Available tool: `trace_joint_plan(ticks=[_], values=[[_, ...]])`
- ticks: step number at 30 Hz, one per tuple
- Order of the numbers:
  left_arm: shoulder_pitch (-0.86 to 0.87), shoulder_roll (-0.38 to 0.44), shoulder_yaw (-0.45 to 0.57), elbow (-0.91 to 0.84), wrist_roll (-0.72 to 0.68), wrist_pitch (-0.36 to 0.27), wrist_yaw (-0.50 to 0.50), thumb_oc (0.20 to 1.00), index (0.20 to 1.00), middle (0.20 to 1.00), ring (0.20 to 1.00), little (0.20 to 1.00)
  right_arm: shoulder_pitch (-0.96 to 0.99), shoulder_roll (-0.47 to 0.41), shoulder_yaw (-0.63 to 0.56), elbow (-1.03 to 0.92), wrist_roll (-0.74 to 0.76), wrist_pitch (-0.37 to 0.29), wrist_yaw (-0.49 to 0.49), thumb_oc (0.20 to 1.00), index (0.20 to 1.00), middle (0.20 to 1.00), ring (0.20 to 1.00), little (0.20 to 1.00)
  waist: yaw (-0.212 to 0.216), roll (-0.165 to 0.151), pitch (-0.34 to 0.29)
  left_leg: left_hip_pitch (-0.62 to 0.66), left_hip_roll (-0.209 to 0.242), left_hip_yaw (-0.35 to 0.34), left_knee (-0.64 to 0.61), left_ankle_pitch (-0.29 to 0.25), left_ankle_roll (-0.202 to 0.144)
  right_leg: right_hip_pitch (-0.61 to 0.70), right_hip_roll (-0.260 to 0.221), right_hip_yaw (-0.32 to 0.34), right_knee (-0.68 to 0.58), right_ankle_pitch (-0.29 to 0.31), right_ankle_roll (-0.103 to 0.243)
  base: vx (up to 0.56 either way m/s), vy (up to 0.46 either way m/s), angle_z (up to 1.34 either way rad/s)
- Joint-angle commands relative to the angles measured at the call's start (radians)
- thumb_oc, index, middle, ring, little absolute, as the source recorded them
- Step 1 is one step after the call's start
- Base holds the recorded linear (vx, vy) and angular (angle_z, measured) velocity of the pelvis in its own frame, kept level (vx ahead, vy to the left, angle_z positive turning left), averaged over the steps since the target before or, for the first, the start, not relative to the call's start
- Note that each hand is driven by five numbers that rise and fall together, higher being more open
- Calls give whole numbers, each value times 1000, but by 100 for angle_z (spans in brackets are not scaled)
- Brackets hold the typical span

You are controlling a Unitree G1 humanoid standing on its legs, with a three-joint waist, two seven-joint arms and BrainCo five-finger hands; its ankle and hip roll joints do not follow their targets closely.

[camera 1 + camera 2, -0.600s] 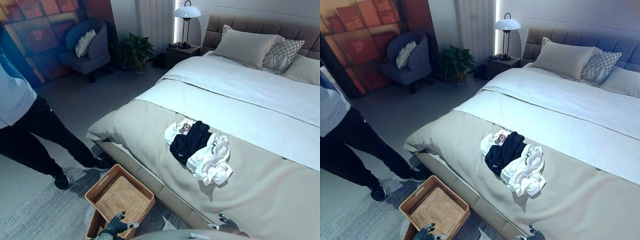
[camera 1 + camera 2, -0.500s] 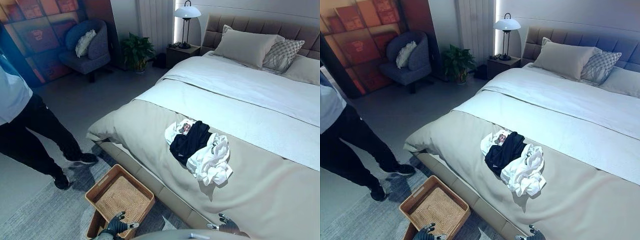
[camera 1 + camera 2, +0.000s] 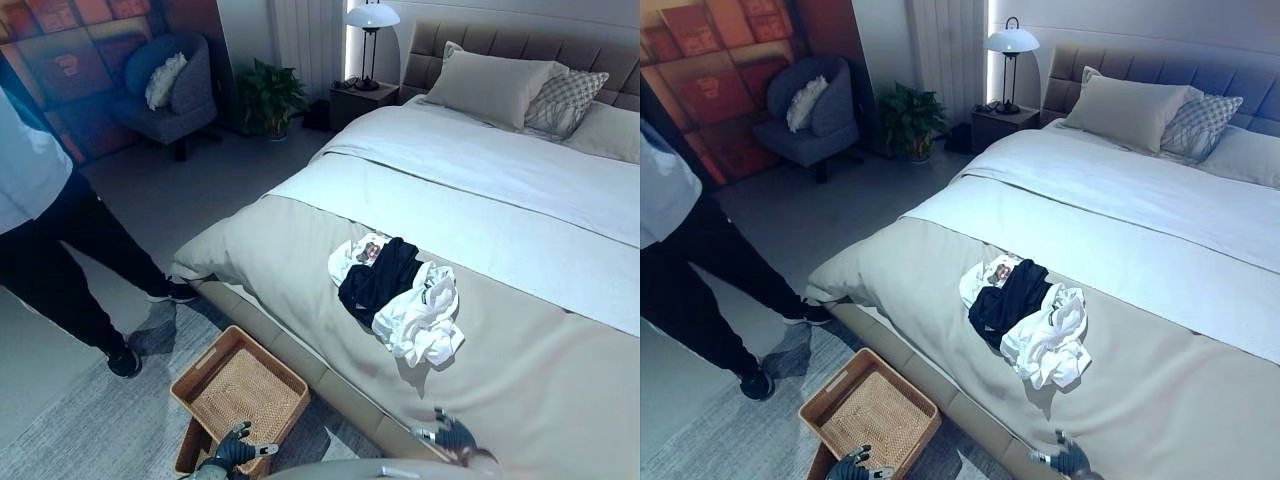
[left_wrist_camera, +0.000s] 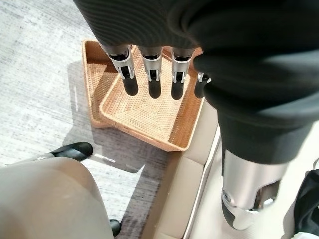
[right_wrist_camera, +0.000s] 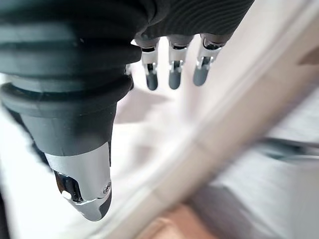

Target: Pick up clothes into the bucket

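Basically nothing done yet. Clothes pile (image 3: 398, 303) (white pieces with a dark garment across them) lying mid-frame on the bed (image 3: 300, 250), on the beige cover, untouched. Wicker basket (image 3: 240, 391) on the floor at lower left of the eye views, just beside the bed edge, nested on a second one; holding no clothes, per the left wrist view (image 4: 149, 107).

Left hand (image 3: 236, 449) at the bottom edge, hanging over the basket's near rim, fingers (image 4: 153, 82) straight and apart, holding nothing. Right hand (image 3: 451, 436) at lower right, over the bed's near edge, well short of the pile; fingers (image 5: 173, 74) relaxed, spread, clamped on nothing.

Everything left to do, by the look of it: reach to the pile, grab, carry over, drop in the basket, likely more than one trip.

Versus the earlier frame: far part of the scene sits slightly higher and shifted, so camera movement, not the things. Right hand now higher in frame, further onto the bed. Left hand about the same spot. Person (image 3: 50, 240) at left edge further in, feet repositioned. Pile and basket unchanged.
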Motion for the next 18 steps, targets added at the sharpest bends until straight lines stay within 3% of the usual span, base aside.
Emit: trace_joint_plan(ticks=[1, 9, 18], values=[[-83, -28, -45, 14, 4, -29, 37, 1000, 1000, 1000, 1000, 1000, -176, -60, -2, -94, -107, -75, -95, 1000, 1000, 1000, 1000, 1000, 3, -54, 45, -84, -57, -23, 59, 0, 20, -36, -69, -25, 63, -13, 60, -54, 6, 1], [-132, -24, -74, -44, -62, -39, 107, 1000, 1000, 1000, 1000, 1000, -350, -146, -76, -262, -199, -71, -284, 1000, 1000, 1000, 1000, 1000, 26, -46, 140, -216, -73, -55, 116, 14, 29, -167, -83, -42, 161, -30, 52, -90, 9, 12], [-179, -21, -137, -111, -134, -60, 166, 1000, 1000, 1000, 1000, 1000, -574, -236, -93, -63, -241, -13, -497, 1000, 1000, 1000, 1000, 1000, 52, -6, 255, -356, -97, -95, 171, 30, 38, -331, -112, -58, 285, -54, 43, -43, 19, 16]])
